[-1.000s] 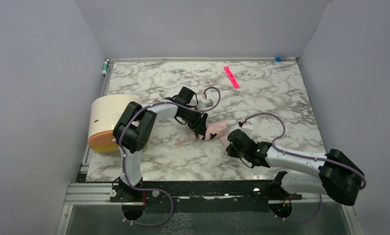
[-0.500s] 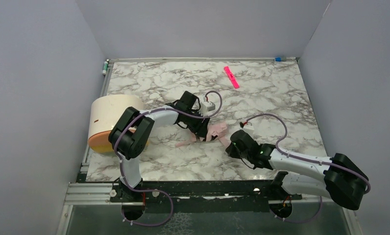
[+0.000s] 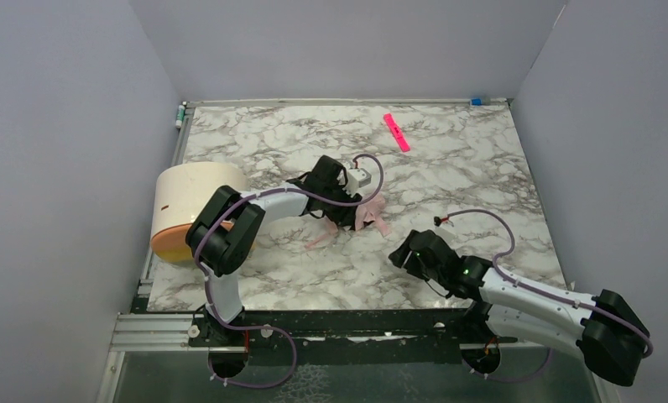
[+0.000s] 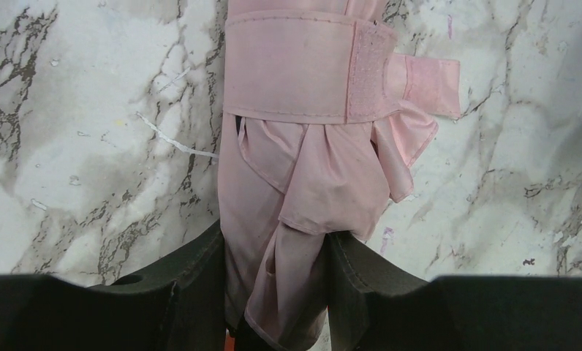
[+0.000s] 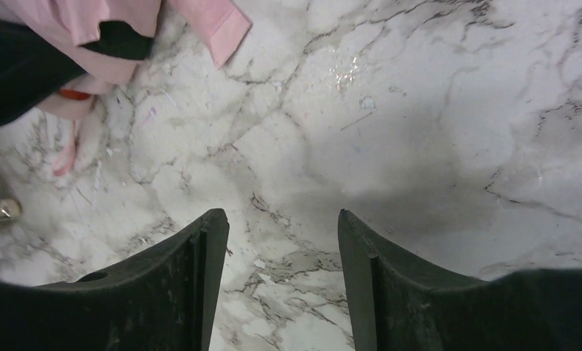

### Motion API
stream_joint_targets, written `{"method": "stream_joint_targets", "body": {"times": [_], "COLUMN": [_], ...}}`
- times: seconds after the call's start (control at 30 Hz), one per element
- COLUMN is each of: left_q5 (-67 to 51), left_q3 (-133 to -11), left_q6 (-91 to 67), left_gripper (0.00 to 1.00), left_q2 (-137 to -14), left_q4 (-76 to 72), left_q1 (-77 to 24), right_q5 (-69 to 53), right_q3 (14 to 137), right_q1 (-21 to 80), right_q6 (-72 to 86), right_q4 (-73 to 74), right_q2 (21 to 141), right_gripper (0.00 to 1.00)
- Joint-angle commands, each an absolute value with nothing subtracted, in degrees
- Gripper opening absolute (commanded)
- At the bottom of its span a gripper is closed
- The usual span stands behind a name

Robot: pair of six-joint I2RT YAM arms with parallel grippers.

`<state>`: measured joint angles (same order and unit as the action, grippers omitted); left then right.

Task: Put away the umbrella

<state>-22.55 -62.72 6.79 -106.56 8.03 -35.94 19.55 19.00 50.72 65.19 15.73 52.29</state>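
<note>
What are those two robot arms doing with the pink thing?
The left gripper is clamped on a folded pink umbrella, its strap not fastened, at the middle of the marble table. The right gripper hangs open nearby, holding nothing. The umbrella isn't put away yet.

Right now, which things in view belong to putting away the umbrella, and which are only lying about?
For the job: umbrella, gripped in the left hand; right hand, open and empty.
Lying about: bright pink strip; cream cylinder, maybe the umbrella's store, I cannot tell.
</note>
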Motion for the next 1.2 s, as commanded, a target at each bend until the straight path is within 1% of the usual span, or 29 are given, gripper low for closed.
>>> {"method": "stream_joint_targets", "body": {"times": [0.0,0.3,0.4,0.5,0.57,0.7,1.0,1.17], "left_q5": [-10.7,-10.5,-10.4,-10.3,-10.2,-10.3,-9.4,-9.3], "left_q3": [-59.2,-59.2,-59.1,-59.1,-59.1,-59.2,-59.2,-59.1], "left_q6": [9.3,9.4,9.6,9.6,9.7,9.7,10.1,10.1], "left_gripper": [0.0,0.0,0.0,0.0,0.0,0.0,0.0,0.0], "left_q2": [-110.0,-110.2,-110.0,-109.9,-110.0,-110.0,-110.0,-109.8], "left_q4": [14.9,14.9,14.9,15.0,15.0,15.0,15.4,15.4], "left_q1": [-35.7,-36.8,-37.0,-37.1,-37.1,-37.1,-37.5,-37.5], "right_q5": [19.5,16.9,16.9,11.5,10.1,10.9,6.6,9.2], "right_q3": [17.4,17.2,18.0,16.9,16.1,16.9,18.6,19.0], "right_q1": [47.6,42.8,41.3,37.9,37.4,37.1,35.7,34.7], "right_q6": [71.3,84.6,85.4,87.1,88.8,91.0,95.3,96.5], "right_q4": [12.0,1.9,0.6,-3.2,-5.5,-5.2,-9.2,-9.7], "right_q2": [50.9,57.4,60.6,63.8,65.5,69.6,79.5,83.2], "right_gripper": [0.62,0.57,0.56,0.56,0.56,0.55,0.55,0.55]}}
